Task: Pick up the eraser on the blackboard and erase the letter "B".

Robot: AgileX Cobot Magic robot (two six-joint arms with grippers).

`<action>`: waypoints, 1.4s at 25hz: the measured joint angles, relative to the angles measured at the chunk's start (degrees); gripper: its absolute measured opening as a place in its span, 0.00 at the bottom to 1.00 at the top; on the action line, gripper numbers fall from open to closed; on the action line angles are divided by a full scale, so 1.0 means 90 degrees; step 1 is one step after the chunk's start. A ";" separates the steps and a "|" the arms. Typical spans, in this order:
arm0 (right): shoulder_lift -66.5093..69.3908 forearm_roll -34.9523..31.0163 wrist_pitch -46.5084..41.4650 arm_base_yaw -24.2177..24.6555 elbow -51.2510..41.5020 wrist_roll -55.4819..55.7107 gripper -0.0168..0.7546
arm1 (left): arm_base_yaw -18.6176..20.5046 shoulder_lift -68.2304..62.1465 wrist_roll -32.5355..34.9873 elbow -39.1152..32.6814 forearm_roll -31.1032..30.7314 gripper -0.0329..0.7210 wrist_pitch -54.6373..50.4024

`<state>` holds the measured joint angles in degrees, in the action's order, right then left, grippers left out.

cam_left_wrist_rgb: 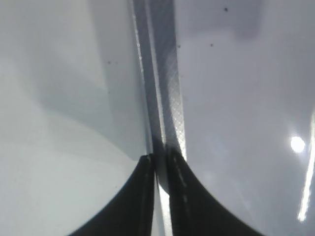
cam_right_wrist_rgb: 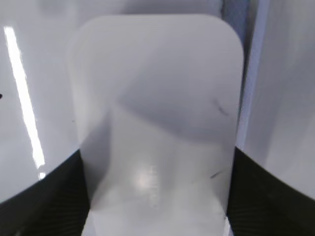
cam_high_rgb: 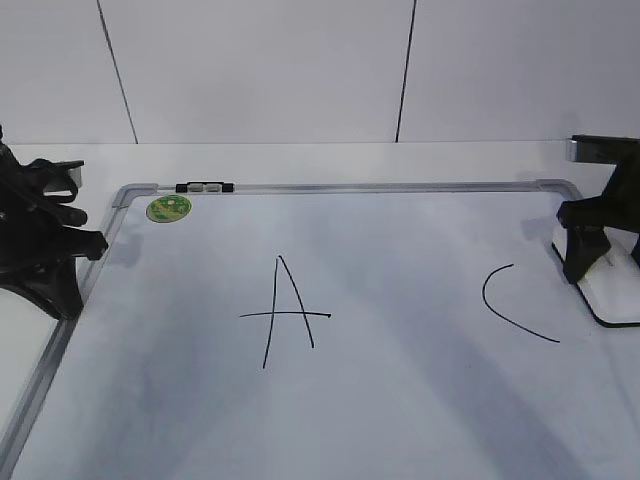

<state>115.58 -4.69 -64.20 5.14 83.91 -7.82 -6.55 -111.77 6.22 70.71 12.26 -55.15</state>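
Observation:
The blackboard [cam_high_rgb: 400, 400] is a white dry-erase board with a grey frame lying flat. It carries a black "A" [cam_high_rgb: 285, 312] and a black "C" [cam_high_rgb: 510, 300]. No letter "B" shows; the space between them is bare with faint grey smears. The white eraser [cam_high_rgb: 615, 297] lies on the board's right edge. My right gripper [cam_high_rgb: 598, 262] is down on it, and in the right wrist view its fingers [cam_right_wrist_rgb: 157, 157] press both long sides of the eraser [cam_right_wrist_rgb: 157, 88]. My left gripper [cam_high_rgb: 88, 245] is shut and empty, and the left wrist view shows it [cam_left_wrist_rgb: 160, 158] over the board's left frame [cam_left_wrist_rgb: 167, 73].
A round green sticker [cam_high_rgb: 168, 208] sits in the board's far left corner. A small black-and-clear clip [cam_high_rgb: 204, 187] is on the top frame. White table surface surrounds the board, and a white panelled wall stands behind.

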 joint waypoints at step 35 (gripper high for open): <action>-0.0359 -0.0023 -0.0586 -0.0039 0.0818 0.0272 0.81 | 0.0000 0.0000 0.0000 0.0000 0.0000 0.11 0.0000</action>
<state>112.35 -4.90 -69.48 4.79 91.28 -5.37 -6.55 -111.77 6.22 70.71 12.26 -55.15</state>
